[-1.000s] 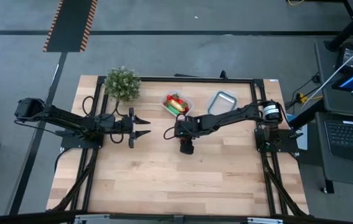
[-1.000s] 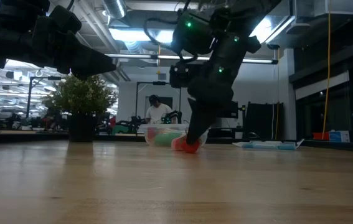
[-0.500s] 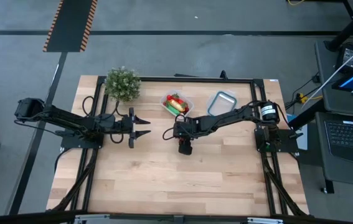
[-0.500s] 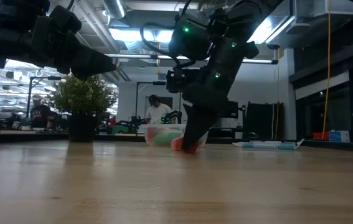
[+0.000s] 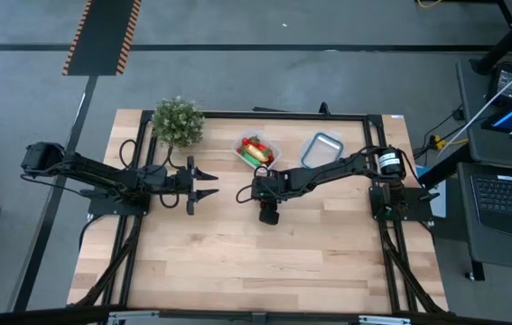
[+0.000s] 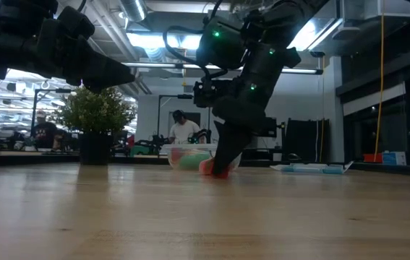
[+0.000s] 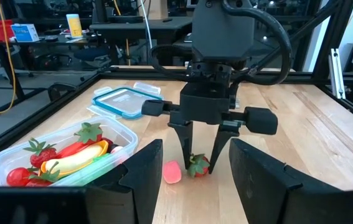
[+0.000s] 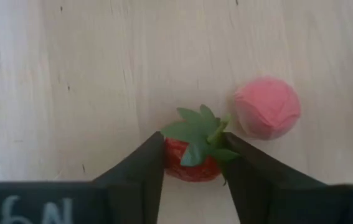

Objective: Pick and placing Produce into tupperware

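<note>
While the right gripper [image 8: 192,163] points down at the wooden table [image 5: 237,262], its two dark fingers [image 8: 140,168] close in on a small toy strawberry [image 8: 193,152] from either side. The strawberry lies on the table between the fingertips, which touch or nearly touch it, with its green leaf cap facing out past them. Just beside the strawberry, outside one finger, rests a round pink piece [image 8: 268,107] of produce, apart from the gripper.

Farther beyond the fingers stands the clear square tupperware [image 7: 64,155]. It holds a yellow banana [image 7: 76,158], a green piece, red pieces and leafy-topped strawberries. Past it lies a clear blue-rimmed lid [image 7: 123,101], flat on the table. A bushy potted plant [image 5: 177,121] stands at the table's far corner.

The left gripper [image 5: 209,181] hovers well apart from the strawberry, pointing toward it, fingers spread and holding nothing.
</note>
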You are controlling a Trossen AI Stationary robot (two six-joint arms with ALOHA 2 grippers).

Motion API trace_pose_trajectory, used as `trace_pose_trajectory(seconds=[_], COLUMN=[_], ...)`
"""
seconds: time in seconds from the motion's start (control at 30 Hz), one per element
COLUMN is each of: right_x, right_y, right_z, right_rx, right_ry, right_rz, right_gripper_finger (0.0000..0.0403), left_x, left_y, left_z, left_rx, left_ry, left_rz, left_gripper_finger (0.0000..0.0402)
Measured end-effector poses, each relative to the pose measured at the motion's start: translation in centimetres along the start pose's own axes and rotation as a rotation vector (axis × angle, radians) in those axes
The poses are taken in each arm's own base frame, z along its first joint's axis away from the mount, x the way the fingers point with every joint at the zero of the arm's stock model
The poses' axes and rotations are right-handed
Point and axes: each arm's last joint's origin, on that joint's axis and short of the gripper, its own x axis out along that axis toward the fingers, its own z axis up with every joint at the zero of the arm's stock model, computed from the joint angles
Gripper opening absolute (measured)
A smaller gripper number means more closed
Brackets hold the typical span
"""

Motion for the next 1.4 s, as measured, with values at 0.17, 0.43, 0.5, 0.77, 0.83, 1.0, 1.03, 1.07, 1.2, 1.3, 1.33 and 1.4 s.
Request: trace_pose_trajectory(seconds=[0.17,0.43,0.5,0.77,0.83,1.0,1.03,1.07,1.2,1.3,1.33,1.4], right_x=[0.0,0.0,-0.1,-1.7,-2.6,-5.2,-5.8,-6.5,-8.0,-8.6,-8.6,-8.6], right_y=[0.0,0.0,-0.1,-0.9,-1.2,-1.9,-1.9,-1.9,-2.0,-2.0,-2.0,-1.9], right_z=[0.0,0.0,0.0,0.6,0.9,1.3,1.4,1.5,1.7,1.8,1.9,1.8], right_rx=[0.0,-0.014,-0.022,-0.004,-0.002,-0.002,-0.005,-0.006,-0.008,-0.012,-0.017,-0.032], right_ry=[-0.001,0.002,0.004,-0.03,-0.051,-0.087,-0.098,-0.116,-0.151,-0.168,-0.179,-0.167], right_rz=[0.0,0.014,0.03,0.039,0.038,0.035,0.036,0.037,0.039,0.041,0.041,0.039], right_gripper_finger=[0.0136,0.0136,0.0136,0.0136,0.0136,0.0136,0.0136,0.0136,0.0136,0.0136,0.0136,0.0136], left_x=[0.0,0.0,0.0,0.0,0.0,0.0,0.0,0.0,0.0,0.0,0.0,0.0], left_y=[0.0,0.0,0.0,0.0,0.0,0.0,0.0,0.0,0.0,0.0,0.0,0.0], left_z=[0.0,0.0,0.0,0.0,0.0,0.0,0.0,0.0,-0.1,-0.1,-0.1,-0.1], left_rx=[0.0,0.0,0.0,-0.001,-0.001,0.0,0.0,0.0,0.0,0.0,0.0,0.001], left_ry=[0.0,0.0,0.0,0.001,0.004,0.004,0.004,0.005,0.008,0.008,0.009,0.012], left_rz=[0.0,0.0,0.0,0.0,0.0,0.0,0.0,0.0,0.0,0.0,0.0,0.0], left_gripper_finger=[0.0179,0.0179,0.0179,0.0179,0.0179,0.0179,0.0179,0.0179,0.0179,0.0179,0.0179,0.0179])
